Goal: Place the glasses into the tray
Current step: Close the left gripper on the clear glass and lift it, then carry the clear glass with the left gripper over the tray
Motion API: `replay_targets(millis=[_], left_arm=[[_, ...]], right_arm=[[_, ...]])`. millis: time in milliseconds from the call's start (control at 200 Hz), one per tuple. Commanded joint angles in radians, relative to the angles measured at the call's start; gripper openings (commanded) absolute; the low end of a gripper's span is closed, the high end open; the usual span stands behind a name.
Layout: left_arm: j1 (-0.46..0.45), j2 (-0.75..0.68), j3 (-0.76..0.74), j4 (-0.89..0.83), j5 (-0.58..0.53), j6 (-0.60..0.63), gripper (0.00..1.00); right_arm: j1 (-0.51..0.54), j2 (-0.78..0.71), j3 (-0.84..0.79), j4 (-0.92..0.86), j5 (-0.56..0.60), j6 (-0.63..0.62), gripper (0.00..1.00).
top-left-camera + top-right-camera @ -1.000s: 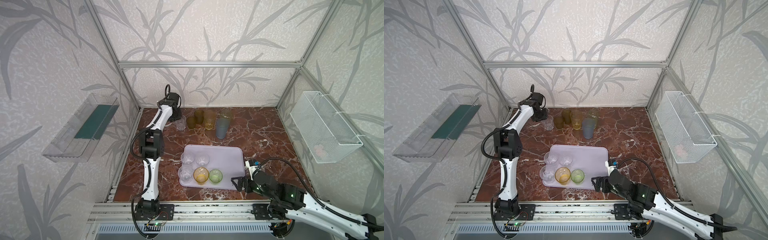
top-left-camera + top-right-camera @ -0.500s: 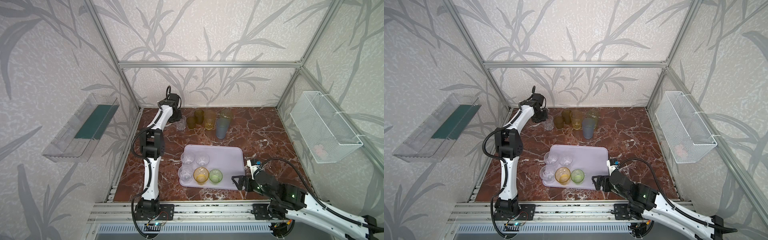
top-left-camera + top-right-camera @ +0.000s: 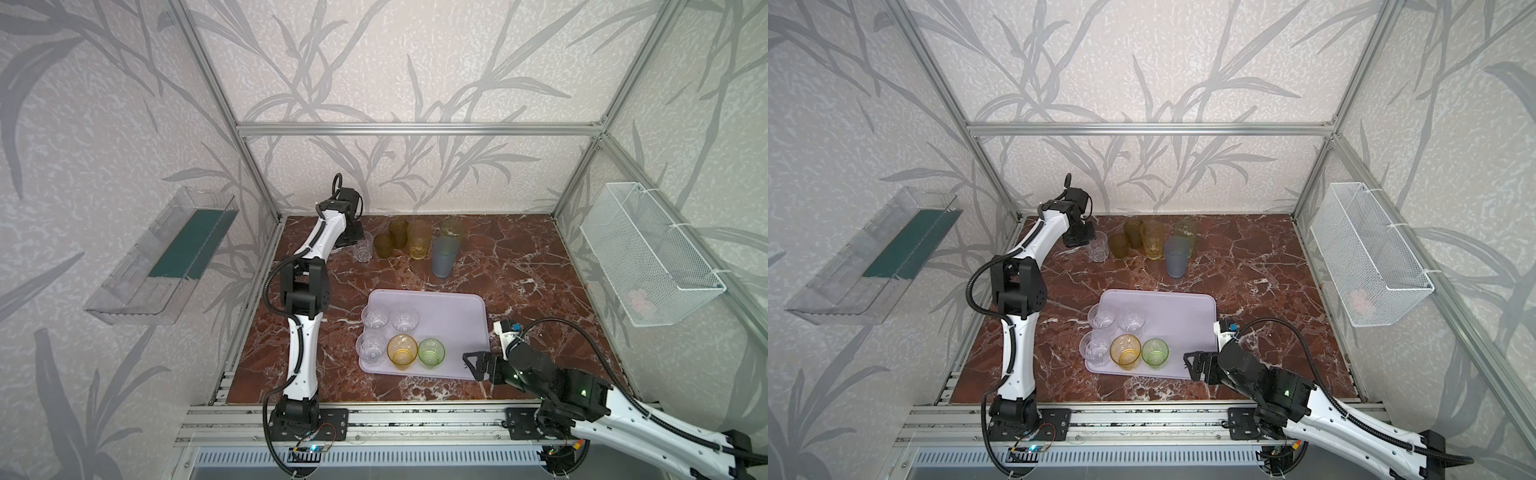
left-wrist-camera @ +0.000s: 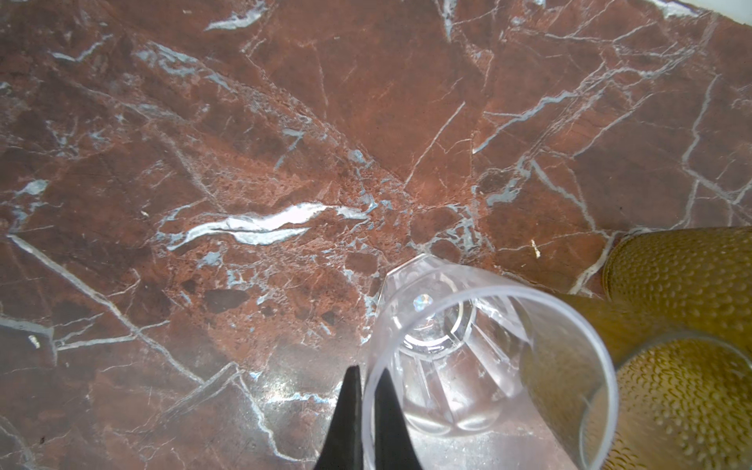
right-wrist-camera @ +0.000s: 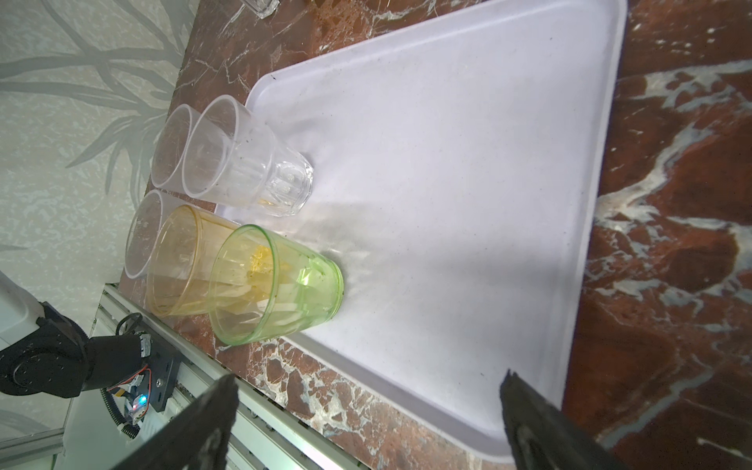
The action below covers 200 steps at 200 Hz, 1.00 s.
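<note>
In both top views the left gripper (image 3: 358, 240) is reaching into the upper middle of the frame, at the back of the marble table (image 3: 519, 270). It is clenching the rim of a clear glass (image 3: 364, 247) standing there. In the left wrist view its black fingers (image 4: 346, 419) are pinching the glass wall at the lower middle of the frame, one outside and one inside. Olive-brown glasses (image 4: 683, 285) are crowding just beside it at the lower right.

To the right of these in a top view, a tall amber glass (image 3: 419, 240), a tall green glass (image 3: 452, 228) and a blue-grey glass (image 3: 445, 257) are standing on the marble.

The tray (image 3: 449, 324) is lying in the lower middle of the frame. It is carrying three clear tumblers (image 3: 375, 316), a short amber glass (image 3: 402, 351) and a short green glass (image 3: 431, 353) along its left end.

The right gripper (image 3: 475, 365) is hovering at the tray's lower right corner. Its jaws are spread wide with nothing between them.
</note>
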Motion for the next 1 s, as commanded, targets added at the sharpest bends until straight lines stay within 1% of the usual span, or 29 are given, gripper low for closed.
replay_targets(millis=[0,130,140,165,340,495,620,760,900,995], left_arm=[[0.002,0.012,0.044,-0.078,-0.025,0.004,0.0],[0.001,-0.026,0.03,-0.094,-0.042,0.015,0.0],[0.001,-0.031,0.026,-0.094,-0.045,0.015,0.0],[0.001,-0.044,0.017,-0.091,-0.048,0.017,0.0],[0.001,-0.177,-0.11,-0.014,-0.027,0.024,0.0],[0.001,-0.269,-0.203,0.003,0.0,0.029,0.0],[-0.001,-0.361,-0.325,0.044,0.052,0.025,0.0],[-0.004,-0.488,-0.489,0.104,0.079,0.027,0.0],[-0.008,-0.604,-0.627,0.125,0.105,0.029,0.0],[-0.012,-0.684,-0.719,0.132,0.113,0.029,0.0]], right_arm=[[-0.004,-0.017,0.002,-0.016,0.003,0.002,0.99],[-0.002,-0.039,-0.008,-0.01,0.008,0.004,0.99],[-0.025,-0.039,-0.008,-0.008,0.008,0.004,0.99],[-0.033,-0.044,-0.01,-0.008,0.008,0.003,0.99],[-0.038,-0.074,-0.002,-0.015,-0.007,-0.006,0.99],[-0.045,-0.067,0.038,-0.098,0.011,0.012,0.99],[-0.057,-0.047,0.067,-0.113,-0.003,-0.006,0.99],[-0.064,-0.034,0.089,-0.113,-0.004,-0.021,0.99],[-0.077,-0.021,0.106,-0.108,-0.015,-0.043,0.99],[-0.095,-0.009,0.121,-0.108,-0.044,-0.051,0.99]])
